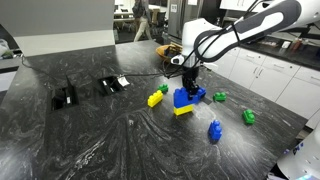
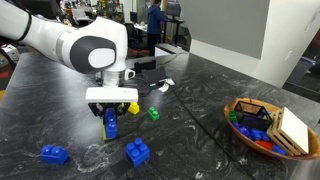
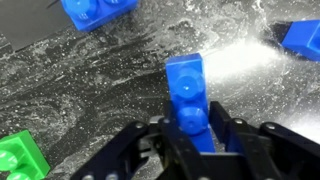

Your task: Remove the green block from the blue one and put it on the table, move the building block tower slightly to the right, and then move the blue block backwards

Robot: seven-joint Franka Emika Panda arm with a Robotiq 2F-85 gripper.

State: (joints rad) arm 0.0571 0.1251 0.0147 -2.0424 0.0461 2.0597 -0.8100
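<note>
My gripper [image 3: 190, 130] is shut on the blue block [image 3: 187, 85], with one finger on each side of it. In both exterior views the gripper [image 1: 187, 88] [image 2: 110, 112] stands upright over the building block tower: the blue block [image 1: 186, 97] on a yellow block [image 1: 184, 110]. The blue block [image 2: 110, 126] shows below the fingers. A small green block [image 1: 220, 97] lies on the dark veined table [image 1: 110, 140], apart from the tower. A green block [image 3: 20, 158] also shows at the lower left of the wrist view.
A yellow block with a green piece [image 1: 158, 96] lies beside the tower. Another green block [image 1: 248, 117] and a loose blue block [image 1: 214, 131] lie nearby. Two loose blue blocks [image 2: 54, 154] [image 2: 136, 151] are at the front. A basket of blocks [image 2: 262, 128] stands to one side.
</note>
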